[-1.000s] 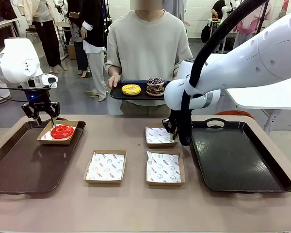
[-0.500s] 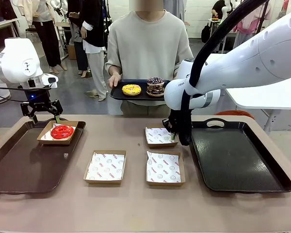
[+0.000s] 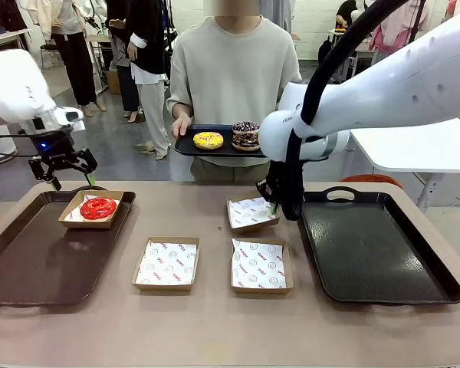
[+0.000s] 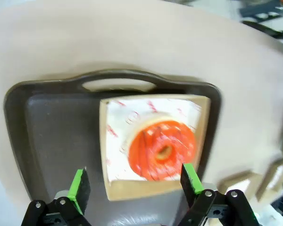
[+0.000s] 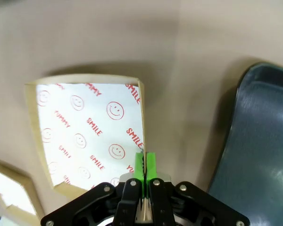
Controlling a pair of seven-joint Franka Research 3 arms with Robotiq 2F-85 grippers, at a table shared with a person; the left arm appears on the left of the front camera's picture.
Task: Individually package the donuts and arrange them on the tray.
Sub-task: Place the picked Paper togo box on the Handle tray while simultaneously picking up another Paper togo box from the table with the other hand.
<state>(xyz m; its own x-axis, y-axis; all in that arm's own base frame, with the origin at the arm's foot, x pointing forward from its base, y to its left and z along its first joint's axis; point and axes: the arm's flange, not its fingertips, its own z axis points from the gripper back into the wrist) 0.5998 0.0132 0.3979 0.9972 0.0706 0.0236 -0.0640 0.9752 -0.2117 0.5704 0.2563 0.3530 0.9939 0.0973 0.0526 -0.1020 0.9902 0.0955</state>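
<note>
A glossy red donut (image 3: pixel 98 207) lies in a shallow cardboard box (image 3: pixel 88 224) lined with printed paper. The box sits at the far end of the dark left tray (image 3: pixel 31 268). The left gripper (image 3: pixel 73 182) hangs just above the box's far edge, not touching it, with its jaws spread wide and nothing between them. In the left wrist view, the donut (image 4: pixel 162 149) shows between the two green fingertips, nearer the right one, inside the box (image 4: pixel 146 188) on the tray (image 4: pixel 52 141).

Across the table (image 3: pixel 215 330), a person's hand (image 3: pixel 180 126) holds a small black tray (image 3: pixel 188 149). On it are a yellow donut (image 3: pixel 208 141) and, just beside it, a sprinkled dark donut (image 3: pixel 245 127) stacked on a chocolate one (image 3: pixel 245 141).

The right gripper (image 3: pixel 274 207) is pinched tight on the right wall of an empty lined box (image 3: pixel 249 212), which sits tilted beside the right tray (image 3: pixel 368 253). The right wrist view shows the green pads of the gripper (image 5: pixel 145 162) clamping the box's (image 5: pixel 85 136) edge. Two more empty lined boxes (image 3: pixel 166 263) (image 3: pixel 261 264) rest nearer the robot.
</note>
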